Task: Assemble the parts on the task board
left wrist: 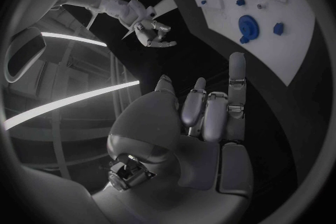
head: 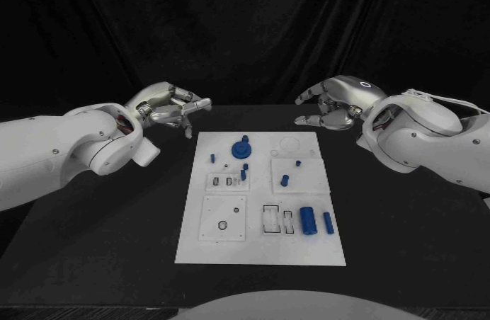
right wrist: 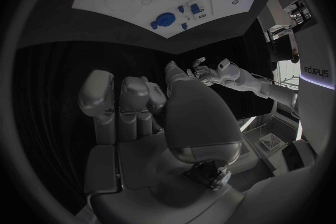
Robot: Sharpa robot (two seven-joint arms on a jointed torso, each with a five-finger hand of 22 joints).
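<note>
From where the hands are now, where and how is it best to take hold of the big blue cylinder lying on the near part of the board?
Probably around its middle, from straight above. The big blue cylinder lies flat on the task board, its long axis pointing away from the robot, so fingers can close across its round sides. A thinner blue rod lies close on its right, leaving little room there. The right hand seems the nearer one.

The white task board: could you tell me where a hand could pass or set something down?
Bare black table flanks the white task board on both sides, nearer than the open left hand and right hand. The board's near strip is bare; blue parts crowd its middle.
</note>
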